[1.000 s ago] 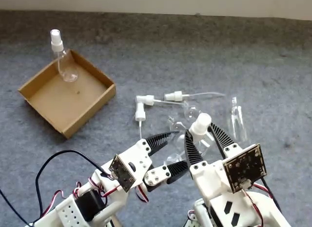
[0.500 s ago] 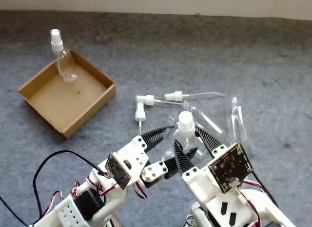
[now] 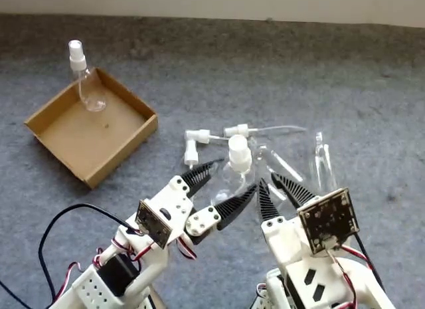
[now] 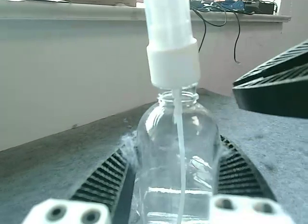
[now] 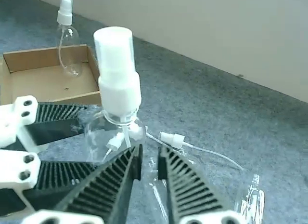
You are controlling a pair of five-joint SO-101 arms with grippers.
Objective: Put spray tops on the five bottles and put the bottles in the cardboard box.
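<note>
My left gripper [image 3: 229,179] is shut on a clear round bottle [image 3: 228,178] and holds it upright above the carpet. A white spray top [image 3: 239,153] rests in the bottle's neck, its tube inside. In the left wrist view the collar of the spray top [image 4: 172,65] sits just above the bottle [image 4: 175,151], with a gap to the neck rim. My right gripper [image 3: 267,181] is just beside the bottle, a little nearer the arms. It is open by a narrow gap [image 5: 149,149] with nothing in it. The cardboard box [image 3: 46,113] lies at the far left.
One bottle with a spray top [image 3: 85,80] stands in the box's far corner. Loose spray tops [image 3: 198,136] [image 3: 240,130] lie just beyond the grippers. Three bare bottles [image 3: 323,163] [image 3: 275,159] lie on the carpet to the right. Open carpet stretches toward the box.
The right gripper carried the spray top left onto the bottle, let go, drew back and narrowed. The left gripper shifted a little with the bottle and stayed closed on it.
</note>
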